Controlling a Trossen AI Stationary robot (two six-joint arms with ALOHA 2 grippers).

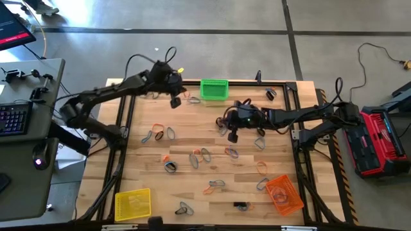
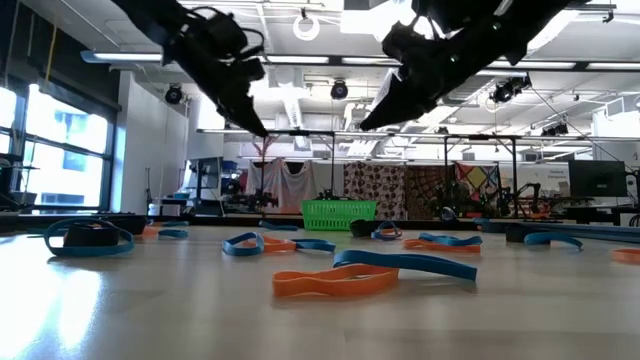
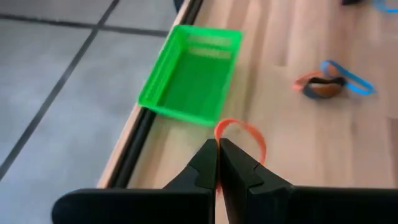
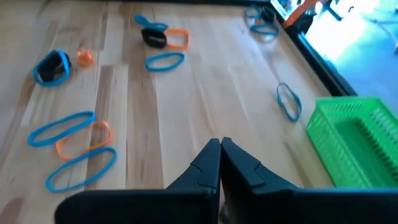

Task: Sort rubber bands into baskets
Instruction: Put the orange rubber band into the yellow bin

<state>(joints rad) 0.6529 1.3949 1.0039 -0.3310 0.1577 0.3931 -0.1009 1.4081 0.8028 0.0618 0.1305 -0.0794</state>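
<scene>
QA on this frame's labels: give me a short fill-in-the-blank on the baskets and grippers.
1. The left gripper is shut on an ____ rubber band.
2. The basket nearest the left gripper is the ____ basket.
3. The right gripper holds ____.
4. In the high view, the orange basket lies at the table's ____ side.

Missing words: orange; green; nothing; right

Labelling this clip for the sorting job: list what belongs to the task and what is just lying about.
Part of the job:
- rubber bands scattered on the table
- green basket, yellow basket, orange basket
- left gripper, shut on an orange band
- right gripper, shut, holding nothing visible

Just lying about:
- keyboard
- red case
- floor cable
</scene>
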